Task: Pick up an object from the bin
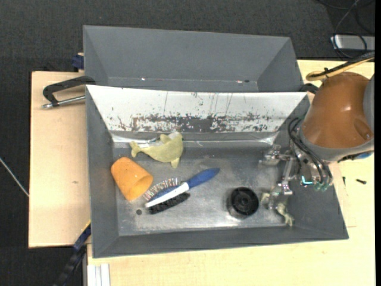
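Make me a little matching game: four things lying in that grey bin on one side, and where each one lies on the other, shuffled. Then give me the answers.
Things
1. orange cup
2. pale yellow fish-shaped toy
3. brush with a blue handle
4. black round disc

Places
A. right of the middle, nearest the gripper
B. by the back wall of the bin
C. far left, lying on its side
D. in the middle, lying aslant

Pairs: 1-C, 2-B, 3-D, 4-A.
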Tool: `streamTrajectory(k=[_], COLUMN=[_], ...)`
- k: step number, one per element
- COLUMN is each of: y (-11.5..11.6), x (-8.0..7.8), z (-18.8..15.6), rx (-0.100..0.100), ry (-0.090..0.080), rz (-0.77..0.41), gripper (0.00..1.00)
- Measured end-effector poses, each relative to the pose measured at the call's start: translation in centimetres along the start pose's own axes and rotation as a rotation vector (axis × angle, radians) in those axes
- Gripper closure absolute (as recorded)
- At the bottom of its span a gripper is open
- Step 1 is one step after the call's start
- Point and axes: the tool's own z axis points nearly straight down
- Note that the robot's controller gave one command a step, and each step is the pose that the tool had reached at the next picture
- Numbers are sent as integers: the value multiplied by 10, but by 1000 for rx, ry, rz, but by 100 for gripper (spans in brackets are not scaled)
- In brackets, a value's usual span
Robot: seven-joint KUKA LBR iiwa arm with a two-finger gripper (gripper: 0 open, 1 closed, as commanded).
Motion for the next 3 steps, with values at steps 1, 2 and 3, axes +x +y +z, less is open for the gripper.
streamTrajectory(k=[1, 2, 3], y=[22, 22, 40], x=[14, 13, 6], z=[63, 61, -67], rx=[-1, 2, 5], ry=[-2, -7, -21], rz=[-176, -177, -296], gripper=[0, 100, 100])
